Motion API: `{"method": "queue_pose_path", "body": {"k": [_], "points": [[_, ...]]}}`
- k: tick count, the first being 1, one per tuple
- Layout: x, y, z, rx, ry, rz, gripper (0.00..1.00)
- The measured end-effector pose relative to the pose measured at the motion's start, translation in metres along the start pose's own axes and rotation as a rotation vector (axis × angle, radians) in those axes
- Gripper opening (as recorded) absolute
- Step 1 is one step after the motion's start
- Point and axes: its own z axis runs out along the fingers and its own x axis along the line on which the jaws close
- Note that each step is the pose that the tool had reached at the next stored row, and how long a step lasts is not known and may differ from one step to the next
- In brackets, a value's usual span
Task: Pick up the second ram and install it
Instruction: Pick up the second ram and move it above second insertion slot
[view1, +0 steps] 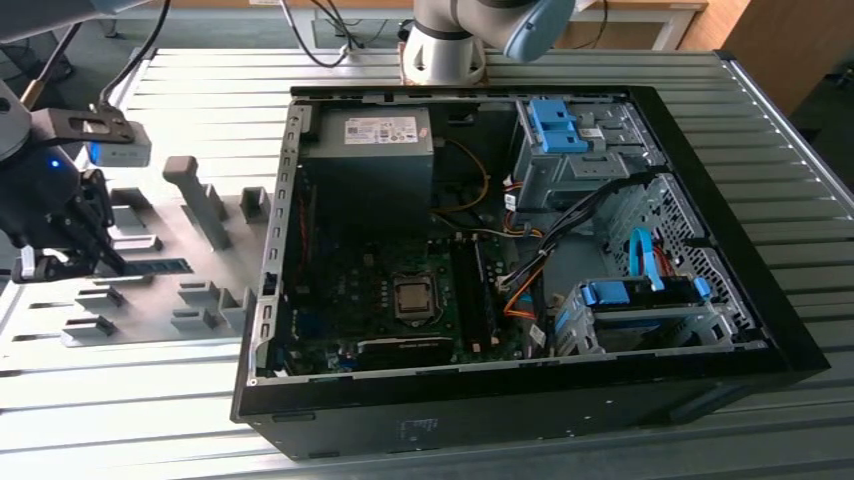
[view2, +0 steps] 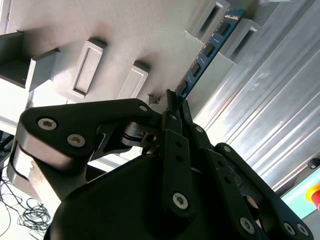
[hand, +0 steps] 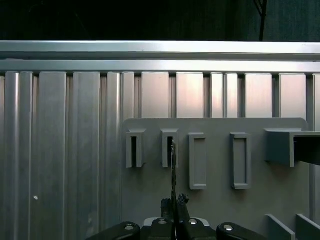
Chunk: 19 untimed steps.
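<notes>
In the exterior view, the black gripper hangs over the flat grey plastic holder plate at the exterior view's left, on the ribbed aluminium bench. The second ram, a thin blue-green circuit-board stick, runs from the gripper toward the open black computer case, which stands to the exterior view's right of the plate.

In the second wrist view, the gripper has its fingers pinched together on the near end of the second ram. Dark chips line the stick's face, and its far end sits between two raised grey blocks at the plate's edge.

In the first wrist view, the second ram shows edge-on as a thin line. It reaches from the closed gripper to a slotted grey block — the second in the row on the plate.
</notes>
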Motion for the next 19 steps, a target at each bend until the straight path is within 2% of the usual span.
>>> {"method": "queue_pose_path", "body": {"k": [19], "points": [[-0.0001,-0.0001,-0.0144,0.0000,0.0000,0.000,0.14]]}}
